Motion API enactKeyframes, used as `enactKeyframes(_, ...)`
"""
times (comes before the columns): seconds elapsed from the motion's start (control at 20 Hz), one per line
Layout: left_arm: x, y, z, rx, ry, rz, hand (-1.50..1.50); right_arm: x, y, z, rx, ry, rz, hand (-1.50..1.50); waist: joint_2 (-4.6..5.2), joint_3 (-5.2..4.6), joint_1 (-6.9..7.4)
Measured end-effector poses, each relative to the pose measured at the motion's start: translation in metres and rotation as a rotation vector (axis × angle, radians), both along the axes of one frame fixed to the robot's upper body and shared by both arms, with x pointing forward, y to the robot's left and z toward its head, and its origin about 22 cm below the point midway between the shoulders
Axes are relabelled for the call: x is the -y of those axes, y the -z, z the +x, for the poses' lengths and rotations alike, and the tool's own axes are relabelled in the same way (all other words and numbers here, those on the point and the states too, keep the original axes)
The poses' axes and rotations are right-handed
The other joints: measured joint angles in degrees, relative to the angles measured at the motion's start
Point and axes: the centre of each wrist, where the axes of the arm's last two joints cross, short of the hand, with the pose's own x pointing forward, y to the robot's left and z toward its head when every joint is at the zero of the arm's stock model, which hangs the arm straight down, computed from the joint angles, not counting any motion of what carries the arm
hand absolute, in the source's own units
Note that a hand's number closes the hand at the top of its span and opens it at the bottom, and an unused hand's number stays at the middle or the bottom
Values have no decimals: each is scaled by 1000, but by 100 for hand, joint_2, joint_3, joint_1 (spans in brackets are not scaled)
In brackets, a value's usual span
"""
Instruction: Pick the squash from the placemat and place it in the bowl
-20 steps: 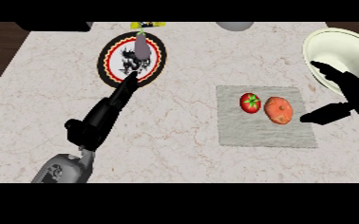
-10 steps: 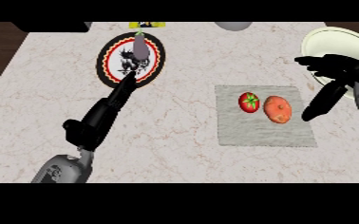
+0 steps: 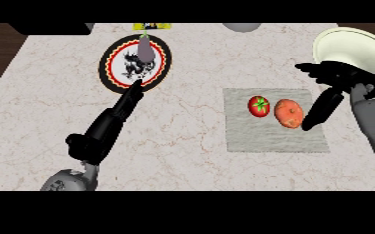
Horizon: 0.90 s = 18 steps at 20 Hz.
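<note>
Our right hand (image 3: 333, 82), fingers spread open, hangs right of the orange squash (image 3: 288, 113) on the placemat (image 3: 275, 139), we judge ready to grasp it for the bowl (image 3: 344, 44) at upper right.

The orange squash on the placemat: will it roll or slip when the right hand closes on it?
The squash looks rounded and slightly oblong, so it may roll if nudged sideways, perhaps toward the tomato close beside it. Its skin looks smooth, so it could slip from fingers. It looks solid, probably stiff rather than squashy. The right hand is open, not yet holding it.
</note>
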Motion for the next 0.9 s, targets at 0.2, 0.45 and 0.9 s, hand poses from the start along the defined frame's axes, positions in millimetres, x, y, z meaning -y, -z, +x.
enactKeyframes(0.2,1,-2,0,3,5,7,0,-8,9,-8,20,-6,-40,-150,3,2,-6)
enactKeyframes(0.45,3,-5,2,2,1,2,0,-16,16,-14,72,6,-85,-150,4,2,-6)
enactKeyframes(0.9,-1,-6,1,4,1,4,0,-19,42,-23,127,43,-195,-150,7,4,-1)
